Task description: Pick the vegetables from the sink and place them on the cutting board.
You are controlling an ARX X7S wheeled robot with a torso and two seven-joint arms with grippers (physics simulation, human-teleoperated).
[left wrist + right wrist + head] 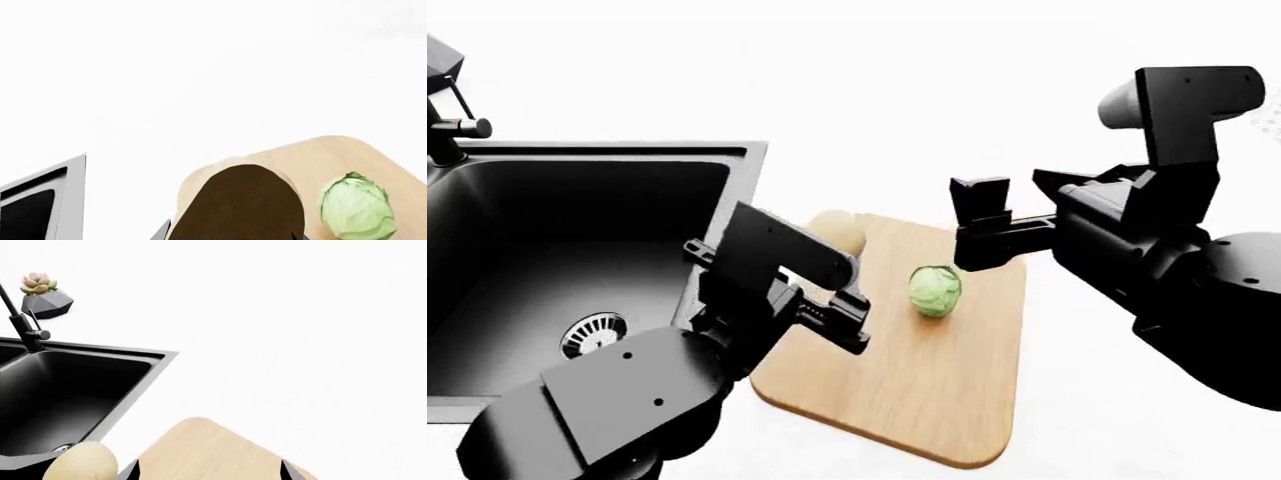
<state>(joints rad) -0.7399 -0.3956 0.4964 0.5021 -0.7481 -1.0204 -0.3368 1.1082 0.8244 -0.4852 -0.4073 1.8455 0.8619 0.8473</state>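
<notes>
Pale-green cabbage (934,290) on our light-wood cutting board (948,400) | left gripper (843,262) clamps tan potato (838,232) at board's corner | right gripper (988,232) spread, empty

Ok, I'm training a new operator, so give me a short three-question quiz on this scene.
1. True or false: the round pale-green cabbage head lies on the light-wood rectangular cutting board.
2. Which is nearer the matte-black sink: A, the cabbage, or B, the smooth tan potato?
3. Fill in: the round metal part in the sink floor is its ____.
Key: 1 true; 2 B; 3 drain.
</notes>
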